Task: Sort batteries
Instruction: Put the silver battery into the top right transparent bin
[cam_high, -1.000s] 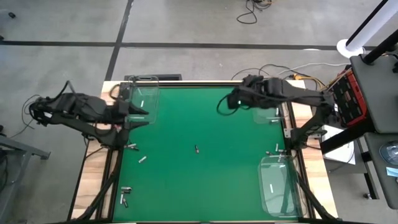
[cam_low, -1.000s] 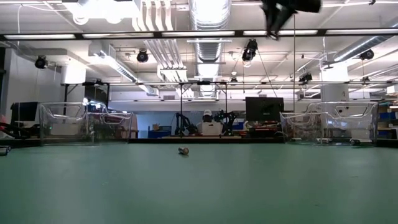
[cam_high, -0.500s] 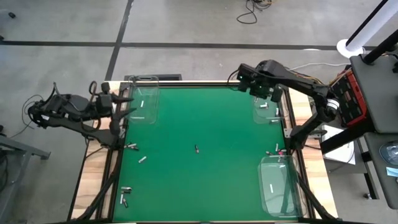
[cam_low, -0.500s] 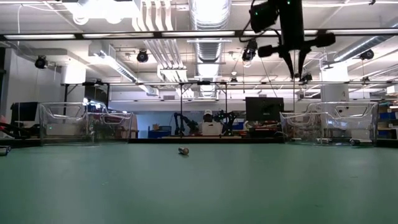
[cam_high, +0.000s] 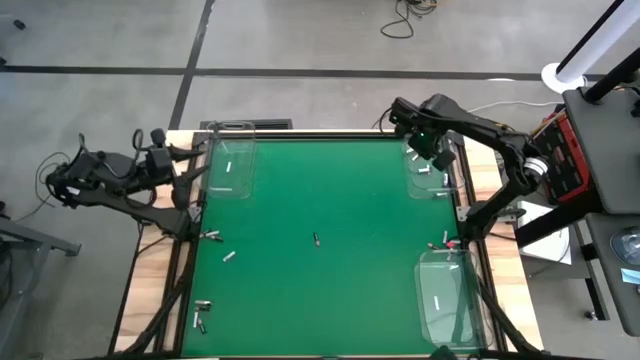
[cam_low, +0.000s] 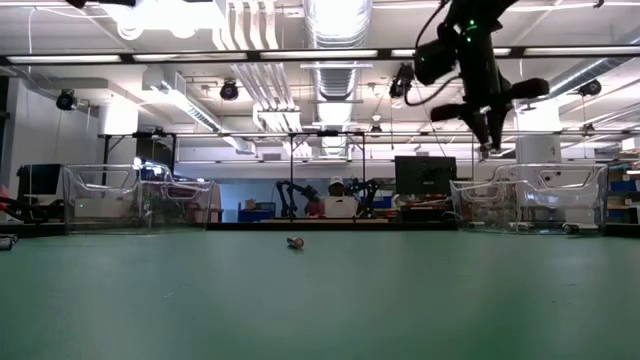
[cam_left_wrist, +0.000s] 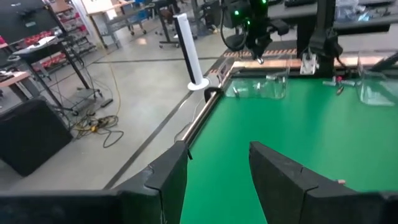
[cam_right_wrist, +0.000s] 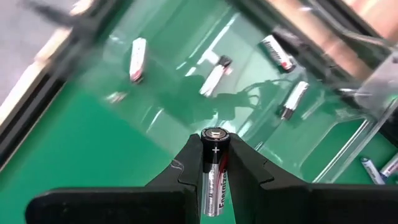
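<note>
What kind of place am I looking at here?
Probably a robotics lab or workshop: an open concrete floor with loose cables, exposed ceiling ducts, and more robot arms on benches behind the green table.

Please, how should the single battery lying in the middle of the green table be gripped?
Grip the lone battery at mid-length, across its round body, coming straight down: it lies flat, nothing beside it. The right gripper holds another battery above a tray; the open left gripper, at the table's left edge, is probably freer.
</note>
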